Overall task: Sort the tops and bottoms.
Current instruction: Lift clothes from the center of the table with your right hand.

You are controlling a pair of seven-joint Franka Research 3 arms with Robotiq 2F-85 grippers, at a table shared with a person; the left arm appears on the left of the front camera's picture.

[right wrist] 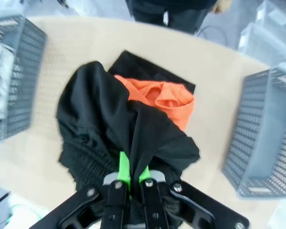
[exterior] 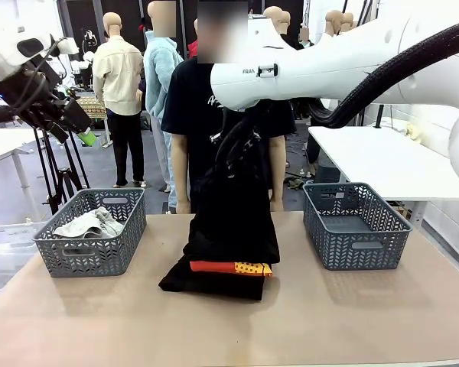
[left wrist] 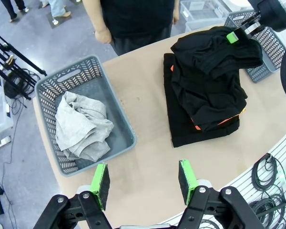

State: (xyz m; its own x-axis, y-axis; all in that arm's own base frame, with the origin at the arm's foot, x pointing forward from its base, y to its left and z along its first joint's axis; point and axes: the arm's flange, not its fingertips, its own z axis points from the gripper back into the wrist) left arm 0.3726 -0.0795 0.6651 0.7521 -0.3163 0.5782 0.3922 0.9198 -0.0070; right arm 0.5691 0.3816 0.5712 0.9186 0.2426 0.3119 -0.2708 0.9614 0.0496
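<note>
Right tool (right wrist: pixel 131 171): pinching a fold of the upper black bottom (right wrist: pixel 100 119), holding it up to peel it off the orange top (right wrist: pixel 164 98).
Black bottom: hanging directly under the tool, its lower end touching the orange top on the counter (exterior: pixel 329 313).
Left tool (left wrist: pixel 143 183): spread, hovering with nothing in it near the left basket (left wrist: pixel 71 78), which is holding the grey-white top (left wrist: pixel 78 126).
Right basket (exterior: pixel 357 246): probably waiting for the bottoms.

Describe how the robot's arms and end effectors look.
The left arm and right arm have smooth white rounded shells; the right carries a black ribbed cable hose and small dark lettering. The left end effector and right end effector are black, with silver pivot bolts and two fingers tipped in bright green pads.
</note>
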